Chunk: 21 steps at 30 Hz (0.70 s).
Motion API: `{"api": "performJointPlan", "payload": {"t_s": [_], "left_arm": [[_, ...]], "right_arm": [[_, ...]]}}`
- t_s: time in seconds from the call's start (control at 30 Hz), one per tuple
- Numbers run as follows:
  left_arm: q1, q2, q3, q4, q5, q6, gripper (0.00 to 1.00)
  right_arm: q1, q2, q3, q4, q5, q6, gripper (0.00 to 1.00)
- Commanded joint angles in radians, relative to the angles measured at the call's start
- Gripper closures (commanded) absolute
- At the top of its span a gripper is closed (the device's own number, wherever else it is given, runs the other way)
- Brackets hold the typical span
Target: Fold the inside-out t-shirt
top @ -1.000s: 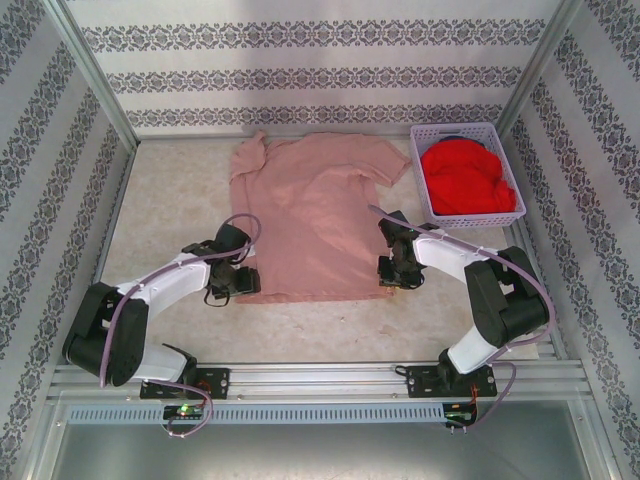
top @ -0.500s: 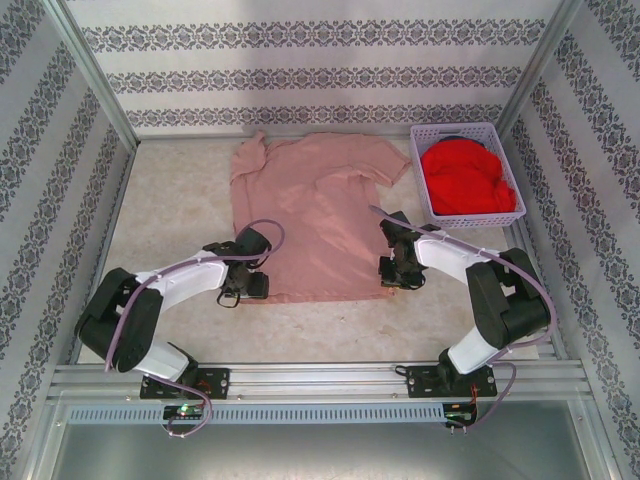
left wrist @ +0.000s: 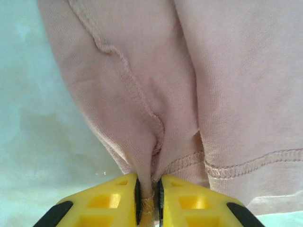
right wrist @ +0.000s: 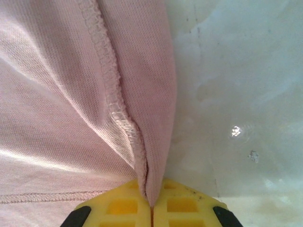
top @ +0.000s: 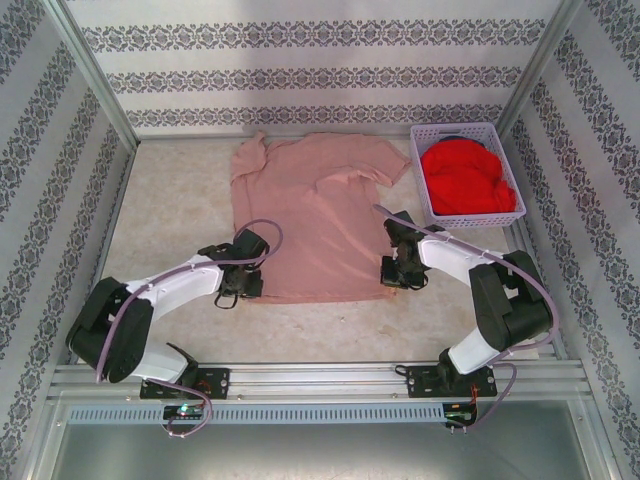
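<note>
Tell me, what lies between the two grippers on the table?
In the top view, the lower hem of the pink t-shirt lies flat between the left gripper and the right gripper. Each gripper is shut on a bottom corner.

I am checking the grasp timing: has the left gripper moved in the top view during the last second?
Yes, a little. The left gripper shifted right, onto the near-left hem corner of the t-shirt, which itself stayed in place.

White arm links [top: 180, 285], black joints [top: 108, 322], lilac cables [top: 263, 222]; yellow fingers [left wrist: 109, 201].
</note>
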<state>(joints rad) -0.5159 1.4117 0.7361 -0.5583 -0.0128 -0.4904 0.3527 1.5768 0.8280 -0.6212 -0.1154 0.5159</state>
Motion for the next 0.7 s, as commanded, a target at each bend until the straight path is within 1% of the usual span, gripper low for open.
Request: {"api": "performJointPlan", "payload": {"t_s": [0.0, 0.2, 0.3, 0.37, 0.47, 0.63, 0.67], "left_arm": [[0.000, -0.005, 0.007, -0.005, -0.036, 0.012, 0.82], [0.015, 0.017, 0.006, -0.013, -0.062, 0.022, 0.88], [0.025, -0.006, 0.004, -0.012, -0.060, 0.014, 0.89], [0.043, -0.032, -0.009, -0.002, -0.035, 0.008, 0.91], [0.090, -0.079, -0.037, 0.029, 0.037, -0.007, 0.93], [0.217, -0.213, -0.105, 0.131, 0.228, -0.062, 1.00], [0.240, -0.243, -0.118, 0.152, 0.265, -0.082, 1.00]], "right_arm": [[-0.006, 0.044, -0.027, 0.161, -0.054, -0.023, 1.00], [-0.020, 0.040, -0.023, 0.157, -0.067, -0.028, 1.00], [-0.024, 0.032, -0.019, 0.153, -0.067, -0.025, 1.00], [-0.027, 0.027, -0.018, 0.152, -0.065, -0.023, 1.00], [-0.031, 0.016, -0.017, 0.152, -0.061, -0.018, 1.00], [-0.059, -0.060, -0.019, 0.172, -0.060, -0.010, 1.00], [-0.063, -0.082, -0.019, 0.186, -0.067, -0.005, 1.00]]}}
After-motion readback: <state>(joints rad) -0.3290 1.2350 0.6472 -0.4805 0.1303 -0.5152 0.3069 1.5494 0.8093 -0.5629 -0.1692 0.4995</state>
